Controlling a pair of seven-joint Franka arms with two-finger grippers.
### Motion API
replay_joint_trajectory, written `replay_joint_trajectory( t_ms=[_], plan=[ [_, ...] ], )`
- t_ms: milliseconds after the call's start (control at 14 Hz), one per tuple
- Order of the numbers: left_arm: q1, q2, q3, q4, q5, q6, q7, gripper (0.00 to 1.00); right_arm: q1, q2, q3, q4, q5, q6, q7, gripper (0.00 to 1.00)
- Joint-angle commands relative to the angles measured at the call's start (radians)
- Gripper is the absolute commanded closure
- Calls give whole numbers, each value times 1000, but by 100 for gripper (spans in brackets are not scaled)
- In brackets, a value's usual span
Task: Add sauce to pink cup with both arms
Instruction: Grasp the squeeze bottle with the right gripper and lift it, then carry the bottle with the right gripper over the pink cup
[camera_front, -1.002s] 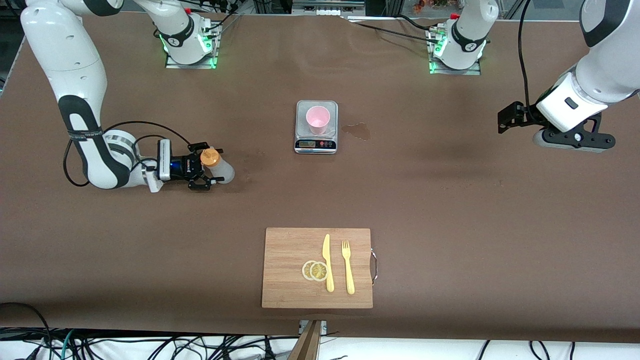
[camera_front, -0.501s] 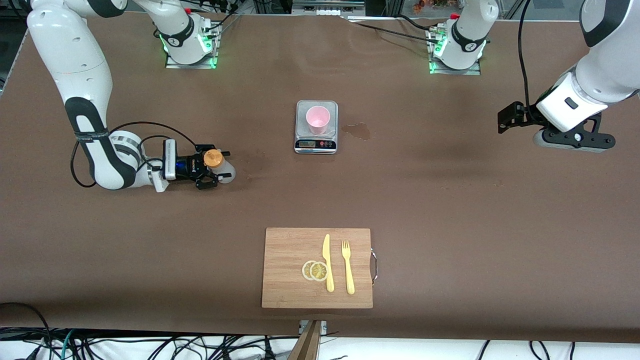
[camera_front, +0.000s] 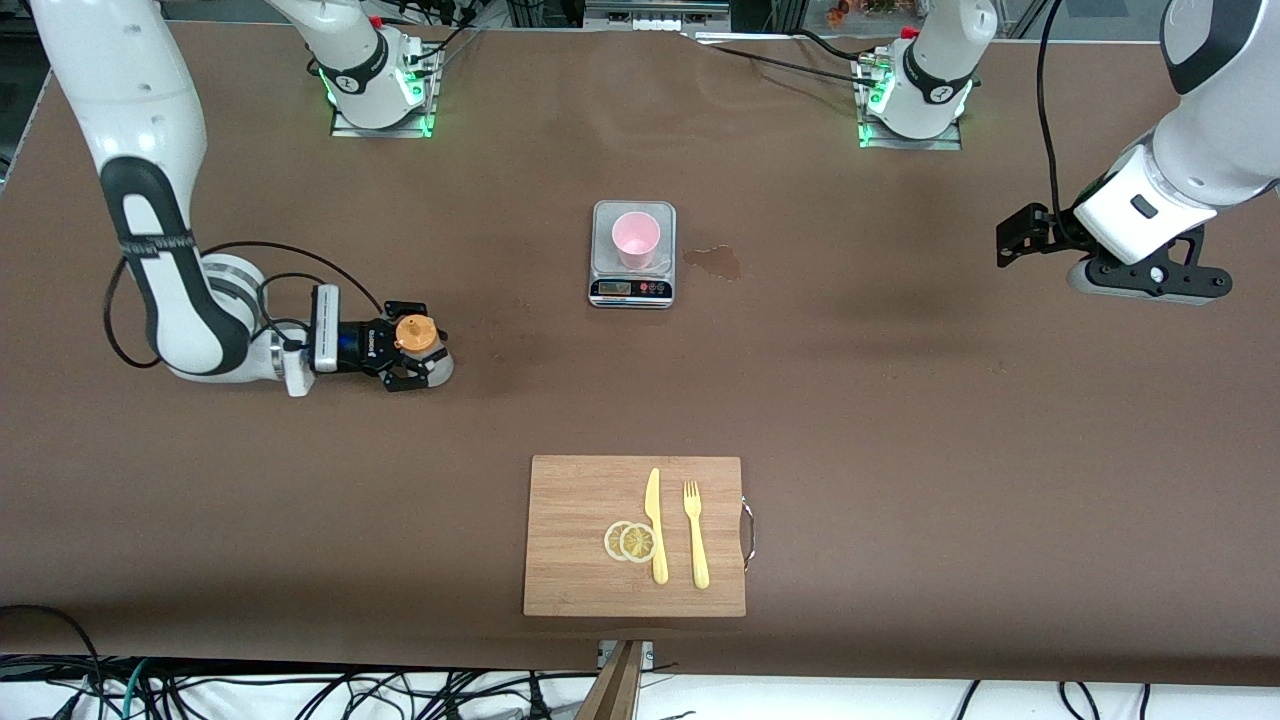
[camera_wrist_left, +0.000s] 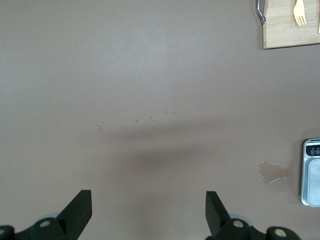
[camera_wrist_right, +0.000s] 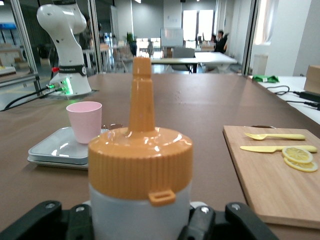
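The sauce bottle (camera_front: 415, 332), frosted white with an orange cap, stands upright near the right arm's end of the table. My right gripper (camera_front: 418, 346) reaches in level with the table and is closing on its body. In the right wrist view the bottle (camera_wrist_right: 140, 165) fills the space between the fingers (camera_wrist_right: 207, 220). The pink cup (camera_front: 635, 238) stands on a grey scale (camera_front: 633, 290) at the table's middle, and also shows in the right wrist view (camera_wrist_right: 85, 120). My left gripper (camera_front: 1012, 240) is open and empty, and waits above the left arm's end of the table, its fingers (camera_wrist_left: 80, 210) wide apart.
A small wet spill (camera_front: 715, 262) lies beside the scale. A wooden cutting board (camera_front: 580, 540) nearer the front camera holds a yellow knife (camera_front: 655, 525), a fork (camera_front: 695, 535) and two lemon slices (camera_front: 630, 541).
My right gripper was already at the bottle, and is now closing on it. The left arm has not moved.
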Motion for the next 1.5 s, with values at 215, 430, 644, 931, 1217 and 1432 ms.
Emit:
replay_joint_trajectory(
  t_ms=[215,430,644,931,1217,1432],
  plan=[
    [0,2,4,13,-9,-4,10,0,123,-276,-1,-108,-225,241,380,100],
    [1,2,4,13,-9,-4,12,0,244,-361,7,-168,-394,368,630,100],
    [1,2,4,13,-9,-4,12,0,380,-359,12,-166,-552,462,869,100],
    [1,2,4,11,-9,-4,12,0,442,-374,87,-159,-748,482,1165,100],
    [1,2,4,11,-9,-4,12,0,474,-393,137,-159,-908,464,1417,100],
    [1,2,4,11,-9,-4,12,0,494,-393,170,-152,-981,453,1507,100]
  ],
)
